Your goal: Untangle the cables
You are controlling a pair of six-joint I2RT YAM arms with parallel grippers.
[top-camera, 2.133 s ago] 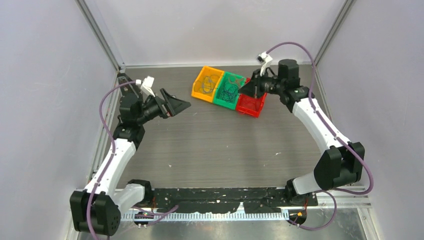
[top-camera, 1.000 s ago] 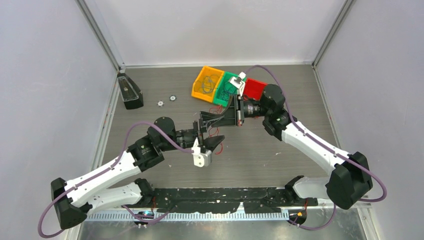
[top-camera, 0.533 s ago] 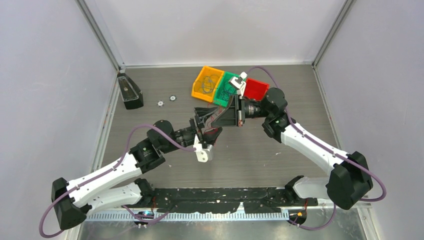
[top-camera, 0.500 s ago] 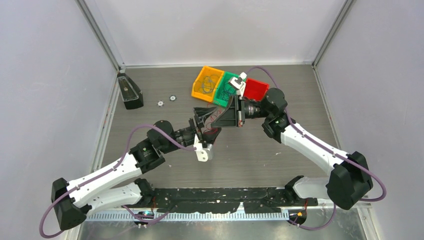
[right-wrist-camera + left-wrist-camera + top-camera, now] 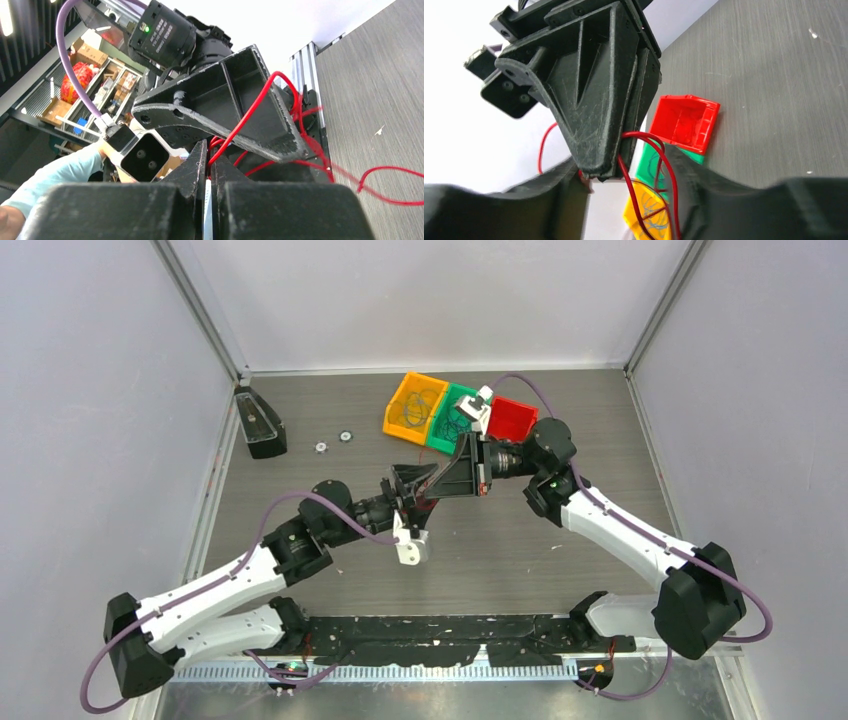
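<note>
A thin red cable (image 5: pixel 428 502) hangs in the air between both grippers over the middle of the table. My right gripper (image 5: pixel 438 486) is shut on it; in the right wrist view the strand (image 5: pixel 260 102) runs out of its pinched fingertips (image 5: pixel 209 161). My left gripper (image 5: pixel 413 483) meets it tip to tip. In the left wrist view the left gripper (image 5: pixel 626 192) stands open, its fingers (image 5: pixel 724 200) apart around the right gripper's tip and two red strands (image 5: pixel 666 167). More thin cables lie in the orange bin (image 5: pixel 398 412) and green bin (image 5: pixel 440 435).
A red bin (image 5: pixel 512 418) stands beside the green one at the back. A black block (image 5: pixel 258 423) and two small round pieces (image 5: pixel 322 447) lie at the back left. A red loop (image 5: pixel 390 175) hangs above the table.
My left arm swung in from the back left to the centre and its jaws have narrowed around the red cable. The right gripper came from the red bin, staying shut.
</note>
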